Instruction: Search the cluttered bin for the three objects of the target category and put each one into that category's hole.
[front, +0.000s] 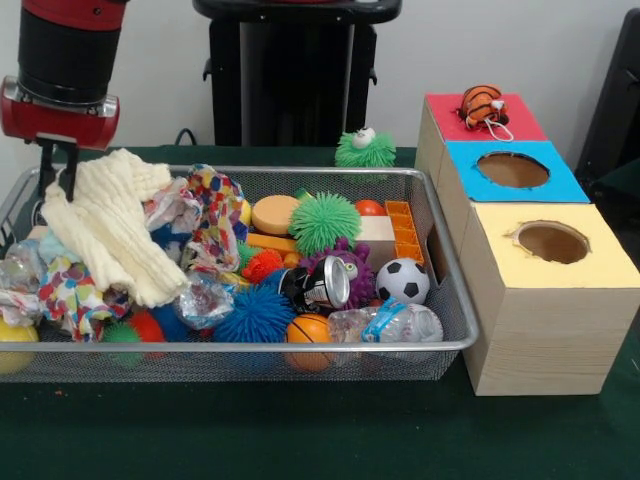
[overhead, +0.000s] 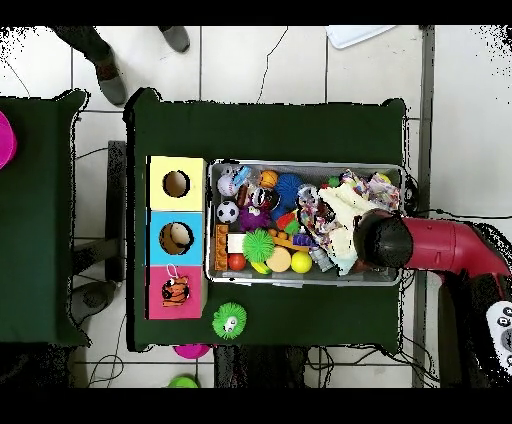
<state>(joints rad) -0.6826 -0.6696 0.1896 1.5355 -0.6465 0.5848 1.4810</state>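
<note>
Cream cloth (front: 110, 225) is lying by the gripper (front: 57, 185) at the bin's (front: 445, 290) nine o'clock side. Lifting it clear would probably expose hidden toys; keep the pull slow.

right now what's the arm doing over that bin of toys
The gripper is down at one end of the wire bin, at a cream knitted cloth draped over the clutter; whether it has a grip on the cloth can't be seen. The bin is full of balls, spiky toys and a crushed can. Beside it stand three boxes; a small orange striped toy sits on the red one, over its hole.
</note>
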